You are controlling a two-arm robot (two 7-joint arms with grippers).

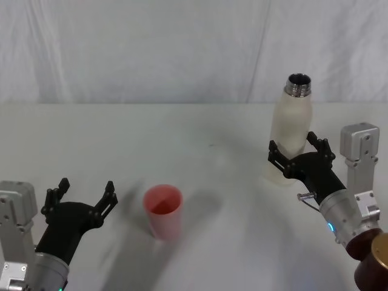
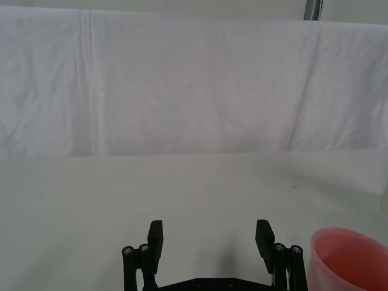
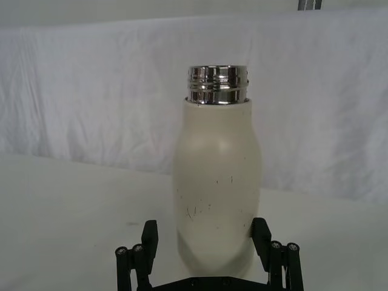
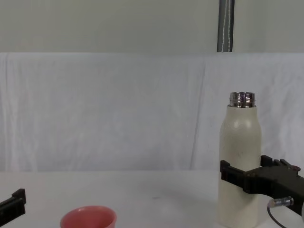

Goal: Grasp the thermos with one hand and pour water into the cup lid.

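Note:
The cream-white thermos [image 1: 291, 121] stands upright and uncapped on the right of the table, its steel neck open at the top. My right gripper [image 1: 295, 147] is open, its black fingers straddling the lower body of the thermos [image 3: 218, 176]; a small gap shows on one side. The chest view shows the same gripper [image 4: 242, 171] around the thermos [image 4: 240, 137]. The pink cup lid [image 1: 162, 209] stands upright near the table's middle front. Left of the cup lid [image 2: 348, 257], my left gripper [image 1: 85, 189] hangs open and holds nothing.
A white cloth [image 1: 182, 48] hangs behind the white table [image 1: 212, 139]. A brown and gold part [image 1: 373, 267] sits at the lower right by my right arm. A grey pole [image 4: 225, 26] rises behind the cloth.

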